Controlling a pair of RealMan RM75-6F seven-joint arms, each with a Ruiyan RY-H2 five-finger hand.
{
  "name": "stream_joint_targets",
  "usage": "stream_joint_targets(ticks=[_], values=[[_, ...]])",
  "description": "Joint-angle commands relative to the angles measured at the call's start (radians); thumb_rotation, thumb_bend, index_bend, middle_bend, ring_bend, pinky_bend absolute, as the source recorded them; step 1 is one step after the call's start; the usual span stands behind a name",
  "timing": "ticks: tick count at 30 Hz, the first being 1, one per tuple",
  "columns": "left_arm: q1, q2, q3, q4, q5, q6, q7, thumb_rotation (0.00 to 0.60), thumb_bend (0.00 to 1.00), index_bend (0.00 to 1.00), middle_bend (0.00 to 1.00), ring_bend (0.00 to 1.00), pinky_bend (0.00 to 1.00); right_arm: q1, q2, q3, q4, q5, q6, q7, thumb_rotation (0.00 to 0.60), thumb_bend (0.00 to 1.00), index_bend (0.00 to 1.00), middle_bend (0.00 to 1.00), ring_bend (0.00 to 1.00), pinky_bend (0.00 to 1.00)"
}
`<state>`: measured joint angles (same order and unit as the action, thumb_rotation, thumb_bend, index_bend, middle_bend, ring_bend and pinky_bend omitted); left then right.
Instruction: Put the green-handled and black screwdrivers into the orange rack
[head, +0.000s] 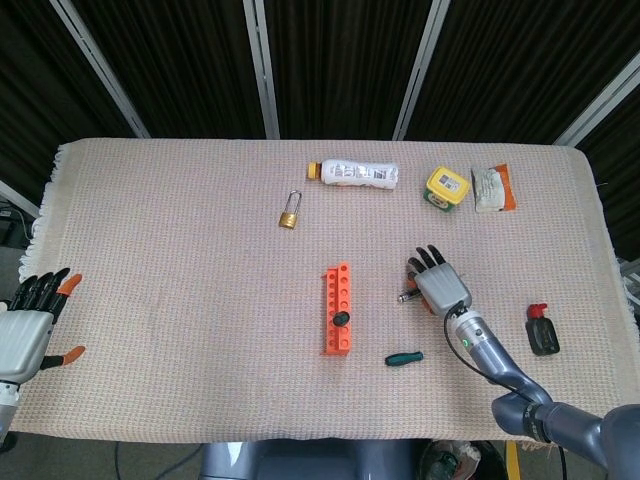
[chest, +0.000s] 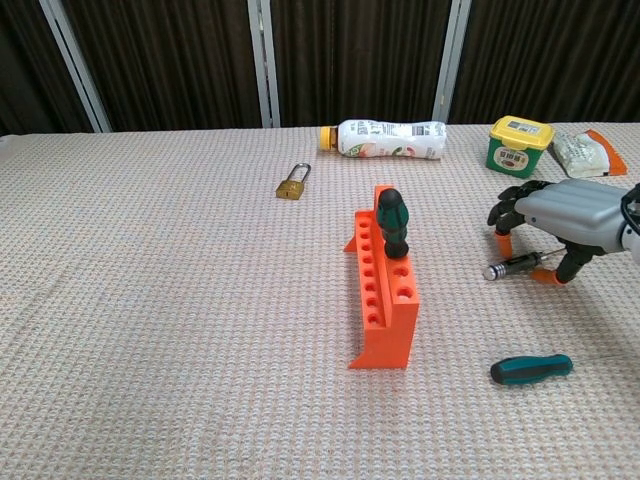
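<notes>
In the head view, the orange rack (head: 338, 310) stands near the middle of the cloth-covered table (head: 180, 300), with 1 dark-topped screwdriver (head: 342, 318) already seated in a hole near its closer end. A small green-handled screwdriver (head: 405, 358) lies flat on the cloth, to the right of the rack's near end and apart from it. The right hand (head: 440, 285) hovers palm down to the right of the rack, fingers spread over a black screwdriver (head: 409, 296) whose metal end pokes out at the hand's left edge; whether the fingers actually grip it I cannot tell from here. The left hand (head: 28, 330) sits at the table's left edge, fingers apart and holding nothing. Along the far side lie a white bottle (head: 353, 174), a brass padlock (head: 288, 217), a yellow-lidded green tub (head: 446, 188) and a packet (head: 492, 188); a black bottle with a red cap (head: 541, 331) lies near the right edge. In the chest view, the right hand (chest: 560, 215) arches over the black screwdriver (chest: 512, 266), which lies flat on the cloth, orange fingertips (chest: 503, 241) touching down around it but not clearly clamped. The rack (chest: 385, 290) holds its upright green-and-black screwdriver (chest: 392, 224), and the loose green-handled screwdriver (chest: 531, 369) lies nearer the camera, to the right.
</notes>
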<state>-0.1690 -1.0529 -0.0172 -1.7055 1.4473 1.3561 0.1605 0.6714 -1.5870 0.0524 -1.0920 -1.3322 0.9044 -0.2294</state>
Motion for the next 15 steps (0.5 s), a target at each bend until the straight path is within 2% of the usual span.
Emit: stream_joint_targets(ticks=[1, 10, 15], values=[[0.000, -0.001, 0.000, 0.003, -0.002, -0.002, -0.004, 0.600, 0.09, 0.07, 0.00, 0.00, 0.00, -0.001, -0.002, 0.001, -0.008, 0.002, 0.001, -0.018, 0.600, 0.28, 0.45, 0.16, 0.00, 0.00], [-0.001, -0.005, 0.001, 0.016, -0.006, -0.009, -0.016, 0.600, 0.09, 0.07, 0.00, 0.00, 0.00, 0.004, -0.019, 0.015, -0.004, 0.024, -0.019, -0.054, 0.600, 0.28, 0.51, 0.16, 0.00, 0.00], [0.001, -0.005, 0.000, 0.020, -0.008, -0.007, -0.021, 0.600, 0.09, 0.07, 0.00, 0.00, 0.00, 0.006, -0.023, 0.023, -0.001, 0.028, -0.023, -0.051, 0.600, 0.36, 0.57, 0.20, 0.00, 0.00]])
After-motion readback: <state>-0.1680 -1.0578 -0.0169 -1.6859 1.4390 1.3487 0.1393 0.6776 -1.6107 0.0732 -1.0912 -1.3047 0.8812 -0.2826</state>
